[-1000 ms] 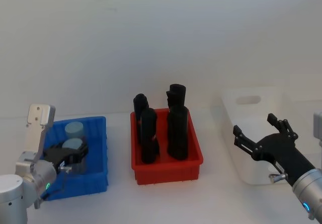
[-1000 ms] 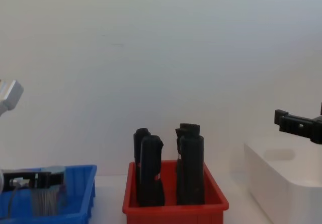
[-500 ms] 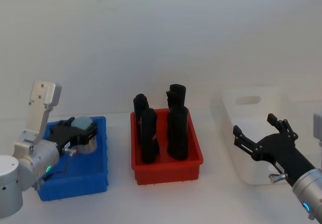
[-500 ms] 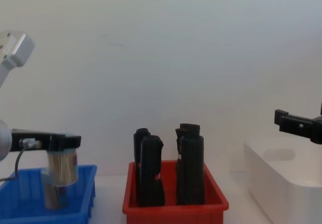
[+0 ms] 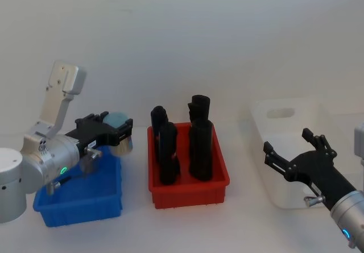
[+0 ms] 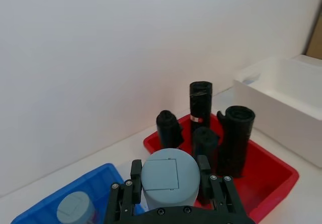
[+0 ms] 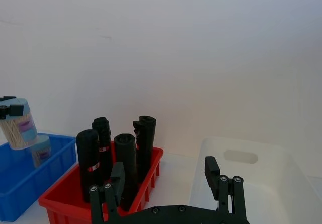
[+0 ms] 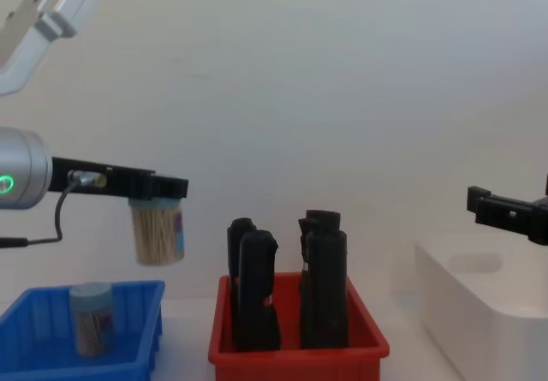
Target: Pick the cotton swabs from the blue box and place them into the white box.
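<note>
— Blue-grey lid, clear sides, pale sticks packed inside: that's the jar of cotton swabs (image 8: 157,234), right? Where is it?
— Up in the air, well above the blue box (image 8: 147,334), roughly over its right-hand edge, the side nearest the red bin (image 8: 295,360). It hangs upright.
— What's got hold of it?
— The left gripper (image 8: 158,186). Its black fingers (image 6: 203,166) are pinching the jar at the lid, one on each side, and the body of the jar hangs free below them.
— Anything in the blue box itself?
— A second jar (image 8: 90,317), same sort, standing upright on the floor of the box. The box sits at the left end of the worktop (image 5: 244,230).
— And the red bin?
— Middle of the worktop, just beside the blue box. Four black cylinders (image 8: 324,287) stand in it, packed close together, taller than its walls.
— The white box?
— The white box (image 5: 272,168) is at the right end of the worktop, well apart from the held jar, with the red bin between the two.
— And the other arm?
— The right gripper (image 5: 287,140) hovers in the air by the near end of the white box, above its rim, its fingers spread wide
</note>
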Controlling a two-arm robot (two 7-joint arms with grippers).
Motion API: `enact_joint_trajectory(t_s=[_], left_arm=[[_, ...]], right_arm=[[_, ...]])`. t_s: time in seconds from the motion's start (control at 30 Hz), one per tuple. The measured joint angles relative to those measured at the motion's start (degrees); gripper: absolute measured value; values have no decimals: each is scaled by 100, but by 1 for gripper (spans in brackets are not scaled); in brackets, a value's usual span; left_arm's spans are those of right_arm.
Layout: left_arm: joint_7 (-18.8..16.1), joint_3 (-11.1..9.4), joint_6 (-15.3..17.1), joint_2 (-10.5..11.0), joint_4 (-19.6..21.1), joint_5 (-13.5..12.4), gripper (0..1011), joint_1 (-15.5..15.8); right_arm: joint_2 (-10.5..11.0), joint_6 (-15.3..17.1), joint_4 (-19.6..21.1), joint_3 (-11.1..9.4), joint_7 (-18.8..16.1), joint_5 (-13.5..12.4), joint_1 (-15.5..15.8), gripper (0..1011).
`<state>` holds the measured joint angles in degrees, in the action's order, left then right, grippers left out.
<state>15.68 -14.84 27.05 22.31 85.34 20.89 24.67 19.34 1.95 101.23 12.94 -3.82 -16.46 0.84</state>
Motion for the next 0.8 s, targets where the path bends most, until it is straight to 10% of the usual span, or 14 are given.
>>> enact_joint_trajectory(t_s=[0.8], left_arm=[[1256,-179,524,-171,235,-91,661,513]], right_arm=[[0,0,0,0,0,0,0,1001]])
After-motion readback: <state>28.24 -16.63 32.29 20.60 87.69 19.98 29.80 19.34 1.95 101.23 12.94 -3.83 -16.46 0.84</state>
